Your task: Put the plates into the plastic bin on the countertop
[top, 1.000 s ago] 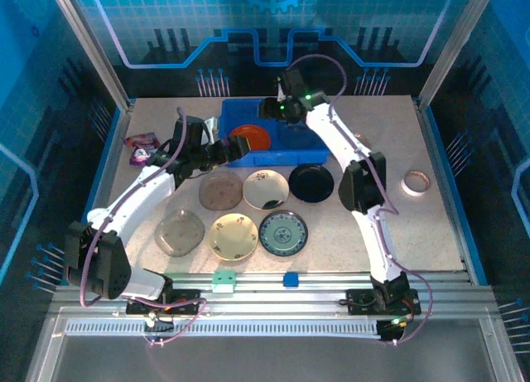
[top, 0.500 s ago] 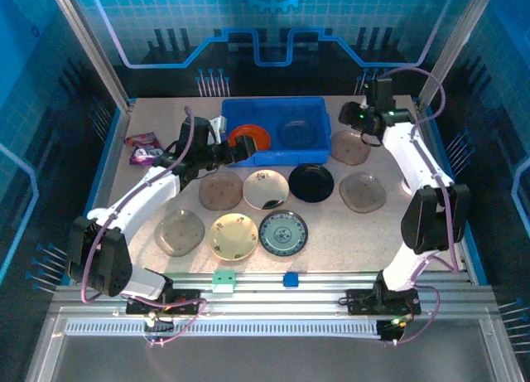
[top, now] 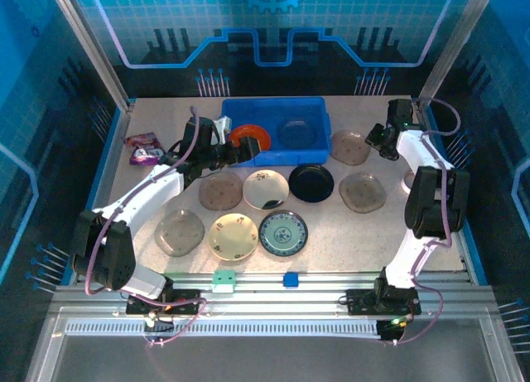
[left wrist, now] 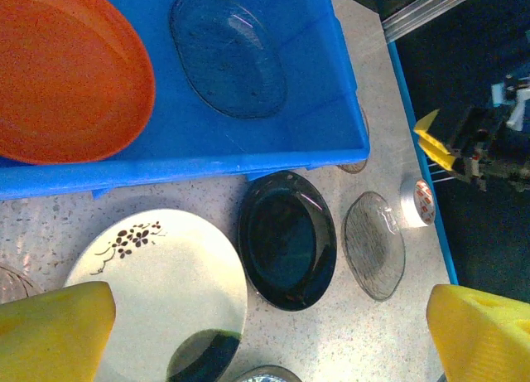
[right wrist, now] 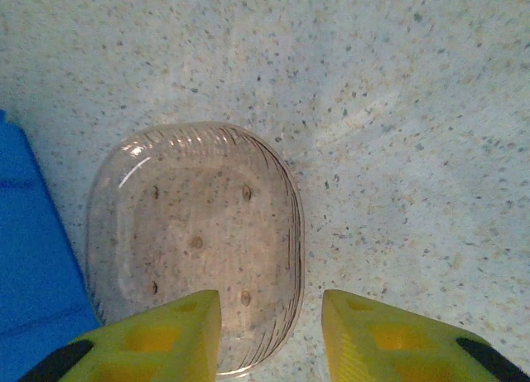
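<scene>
- the bin (top: 273,117) sits at the back middle of the countertop (top: 356,241), open side up, with its long axis running left to right in the top view.
- two plates lie inside it: the orange plate (top: 250,137) at the left end and the grey plate (top: 296,133) to its right, hollow side up.
- the left gripper (left wrist: 265,336) hangs by the bin's near left corner, its fingers spread wide and holding nothing.
- below it, the floral plate (left wrist: 157,282) and the black plate (left wrist: 287,239) lie just beside each other, close to the bin's near wall.
- the clear plate (right wrist: 195,233) lies face up on the countertop just off the bin's right end. in the wrist view it looks like a rounded oblong, long axis running top to bottom.
- the right gripper (right wrist: 269,332) hovers at that plate's near rim, parted and empty, one finger over the dish and the other over bare countertop. i cannot tell whether it touches.
- the brown plate (top: 220,191) and the smoky plate (top: 363,191) end the row nearest the bin.
</scene>
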